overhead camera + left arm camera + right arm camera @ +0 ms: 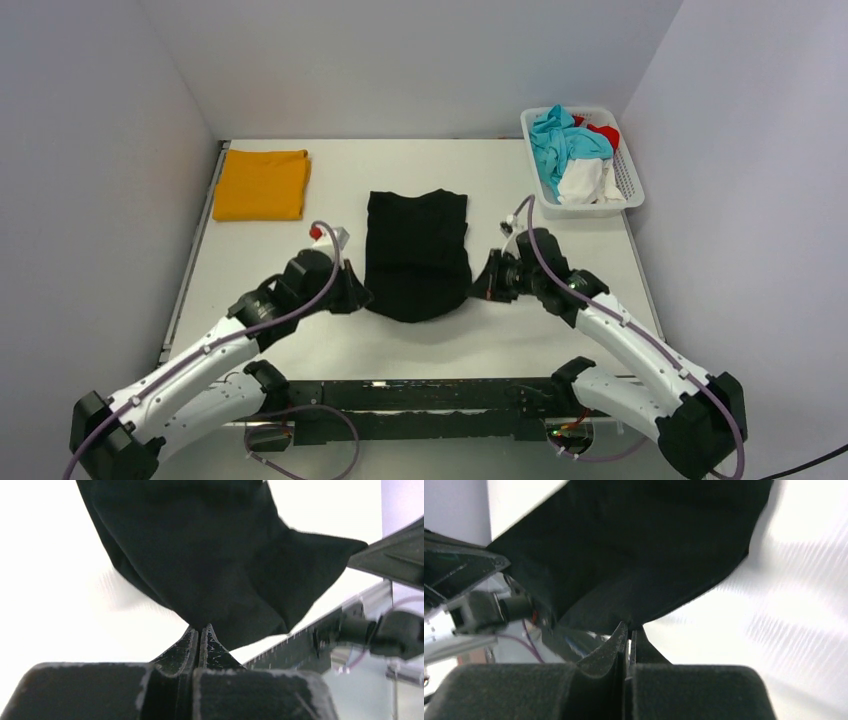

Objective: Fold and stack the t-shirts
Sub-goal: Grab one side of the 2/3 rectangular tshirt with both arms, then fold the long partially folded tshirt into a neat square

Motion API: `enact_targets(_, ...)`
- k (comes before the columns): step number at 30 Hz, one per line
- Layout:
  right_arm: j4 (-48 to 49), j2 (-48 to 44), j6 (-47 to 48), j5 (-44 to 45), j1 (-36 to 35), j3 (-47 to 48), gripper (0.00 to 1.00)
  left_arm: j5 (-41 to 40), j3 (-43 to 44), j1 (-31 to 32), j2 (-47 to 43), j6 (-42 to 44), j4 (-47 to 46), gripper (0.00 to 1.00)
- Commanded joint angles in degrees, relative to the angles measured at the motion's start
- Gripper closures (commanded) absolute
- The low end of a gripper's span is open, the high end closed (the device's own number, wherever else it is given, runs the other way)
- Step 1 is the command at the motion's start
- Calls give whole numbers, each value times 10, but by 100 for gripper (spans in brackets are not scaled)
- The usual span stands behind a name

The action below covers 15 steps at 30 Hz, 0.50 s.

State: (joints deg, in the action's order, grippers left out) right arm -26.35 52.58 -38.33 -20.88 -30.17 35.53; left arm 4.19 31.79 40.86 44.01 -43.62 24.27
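**Two-arm fold, seen from above and from each wrist.** At the near edge of the table (480, 345) the two arm bases stood either side of a dark rail (420, 395). Just beyond it, the left claw (356, 297) and the right claw (487, 279) met the near corners of the black t-shirt (417, 250), one at each side. In both wrist views the fingers (212, 645) were pressed together, pinching a thin edge of black cloth. Blur hid whether one layer or several were caught.

The near hem appeared to be raised off the table, while the far part lay flat at the table's centre. The matched corner hold probably served to keep the hem level, so that it could be carried toward the far edge for a crosswise fold. The shirt already read as a narrow rectangle with no sleeves showing.

At the far left corner, well apart, the orange-yellow t-shirt (261, 183) lay folded flat. It was judged the likely base for the stack. At the far right a white lattice basket (590, 208) held light blue, white and red garments (572, 150).

The table was white and matte. Plain pale walls (400, 60) enclosed it on the left, far and right sides.
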Motion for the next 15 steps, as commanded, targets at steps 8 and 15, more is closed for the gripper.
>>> enact_targets(8, 143, 174, 52, 177, 42, 217, 100, -72, 233, -138, 213, 112, -103, 100)
enact_targets(15, 174, 281, 65, 173, 101, 304, 100, -66, 366, -182, 357, 153, -115, 100)
